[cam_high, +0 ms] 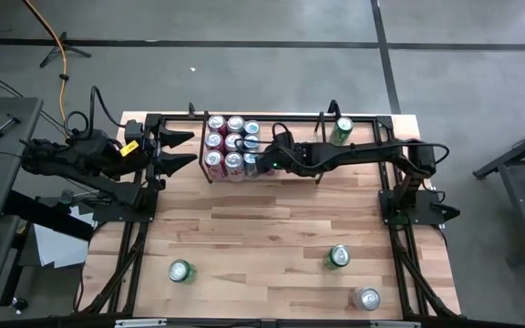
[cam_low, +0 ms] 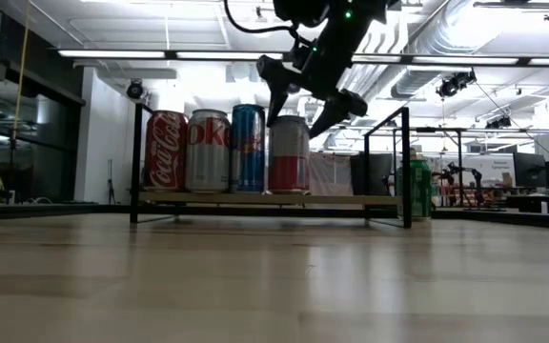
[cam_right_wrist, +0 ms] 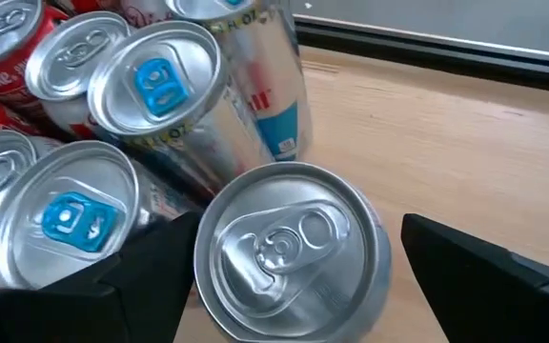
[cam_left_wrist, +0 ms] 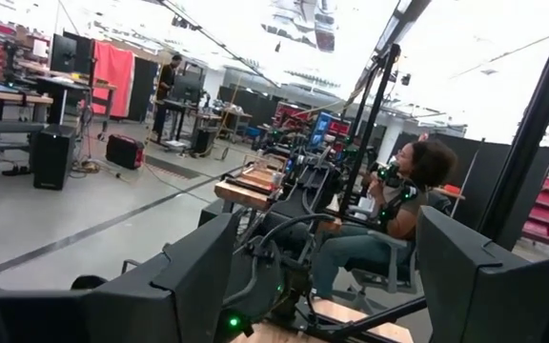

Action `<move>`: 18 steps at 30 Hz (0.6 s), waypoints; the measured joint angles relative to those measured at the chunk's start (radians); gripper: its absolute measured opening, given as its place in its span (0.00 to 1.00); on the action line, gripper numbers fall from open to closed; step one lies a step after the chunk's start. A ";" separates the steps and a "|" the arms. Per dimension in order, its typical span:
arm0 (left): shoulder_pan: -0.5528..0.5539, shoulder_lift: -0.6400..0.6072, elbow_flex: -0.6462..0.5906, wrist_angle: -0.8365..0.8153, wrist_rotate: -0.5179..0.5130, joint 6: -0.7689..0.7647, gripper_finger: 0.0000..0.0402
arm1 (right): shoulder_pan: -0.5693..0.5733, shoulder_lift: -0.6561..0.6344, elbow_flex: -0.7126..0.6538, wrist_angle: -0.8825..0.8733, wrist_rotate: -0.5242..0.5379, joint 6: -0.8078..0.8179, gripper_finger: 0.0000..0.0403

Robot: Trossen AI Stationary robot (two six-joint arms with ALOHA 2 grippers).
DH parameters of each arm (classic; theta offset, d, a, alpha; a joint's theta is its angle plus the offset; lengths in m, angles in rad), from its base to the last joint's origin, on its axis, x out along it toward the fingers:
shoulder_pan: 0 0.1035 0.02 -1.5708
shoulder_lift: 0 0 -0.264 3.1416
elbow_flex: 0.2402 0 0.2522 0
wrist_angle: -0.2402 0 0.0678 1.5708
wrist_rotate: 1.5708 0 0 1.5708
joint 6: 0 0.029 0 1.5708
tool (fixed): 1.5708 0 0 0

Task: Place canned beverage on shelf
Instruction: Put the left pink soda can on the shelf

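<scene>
Hanging over the shelf (cam_low: 379,200), the right gripper (cam_low: 311,100) had its fingers spread wide around the top of a can (cam_right_wrist: 289,252), which stood on the shelf beside the other cans (cam_high: 229,144). It should close its fingers on the can next. The left gripper (cam_high: 179,150) waited off to one side, fingers apart and holding nothing.

Right gripper (cam_low: 311,103) reaches in from the right, fingers spread, pointing down; left gripper (cam_high: 179,150) waits open at left.
</scene>
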State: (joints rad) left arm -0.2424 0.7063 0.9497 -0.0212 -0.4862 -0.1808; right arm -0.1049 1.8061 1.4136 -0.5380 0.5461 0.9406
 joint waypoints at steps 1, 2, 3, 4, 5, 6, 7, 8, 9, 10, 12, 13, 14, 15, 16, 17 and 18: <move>0.000 0.000 0.000 0.000 0.000 0.000 0.58 | 0.000 0.000 0.000 -0.007 0.000 0.002 0.86; 0.000 0.000 0.000 0.000 0.000 0.000 0.58 | 0.000 -0.001 0.000 -0.012 0.001 0.002 0.86; 0.000 0.000 0.000 0.000 0.000 0.000 0.58 | 0.000 -0.001 0.000 -0.014 0.001 0.002 0.86; 0.000 0.000 0.000 0.001 0.000 0.000 0.58 | 0.001 -0.001 0.000 -0.015 0.001 0.002 0.85; 0.000 0.000 0.000 0.002 0.000 0.000 0.58 | 0.001 -0.001 0.000 -0.017 0.002 0.001 0.83; 0.000 0.000 0.000 0.003 0.000 0.000 0.58 | 0.001 -0.001 0.000 -0.017 0.003 -0.003 0.81; 0.000 0.000 0.000 0.003 0.000 0.000 0.58 | 0.001 -0.001 0.000 -0.018 0.003 -0.008 0.79; 0.000 0.000 0.000 0.002 0.000 0.000 0.58 | 0.001 -0.001 0.000 -0.018 0.002 -0.019 0.76; 0.000 0.000 0.000 0.002 0.000 0.000 0.58 | 0.001 -0.001 0.000 -0.018 0.000 -0.035 0.73; 0.000 0.000 0.000 0.003 0.000 0.000 0.58 | 0.001 -0.001 0.000 -0.015 0.000 -0.057 0.70; 0.000 0.000 0.000 0.003 0.000 -0.001 0.58 | 0.001 -0.002 0.000 -0.008 -0.007 -0.130 0.68; 0.000 0.000 0.000 0.003 0.000 -0.001 0.58 | 0.001 -0.004 0.000 -0.004 -0.018 -0.186 0.68; 0.000 0.000 0.000 0.004 0.000 -0.001 0.58 | -0.002 -0.008 0.000 -0.003 -0.035 -0.249 0.68; 0.000 0.000 0.000 0.004 0.000 -0.001 0.58 | -0.005 -0.011 0.000 -0.003 -0.051 -0.316 0.68; 0.000 0.000 0.000 0.005 0.000 -0.001 0.58 | -0.009 -0.015 0.000 0.000 -0.065 -0.375 0.68; 0.000 0.000 0.000 0.005 0.000 -0.007 0.58 | -0.014 -0.018 0.000 0.002 -0.085 -0.433 0.68; 0.000 0.000 0.000 0.006 0.000 -0.013 0.58 | -0.020 -0.022 0.000 0.001 -0.105 -0.491 0.68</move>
State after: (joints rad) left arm -0.2424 0.7067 0.9497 -0.0153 -0.4858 -0.1941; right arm -0.1251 1.7838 1.4137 -0.5374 0.4413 0.4495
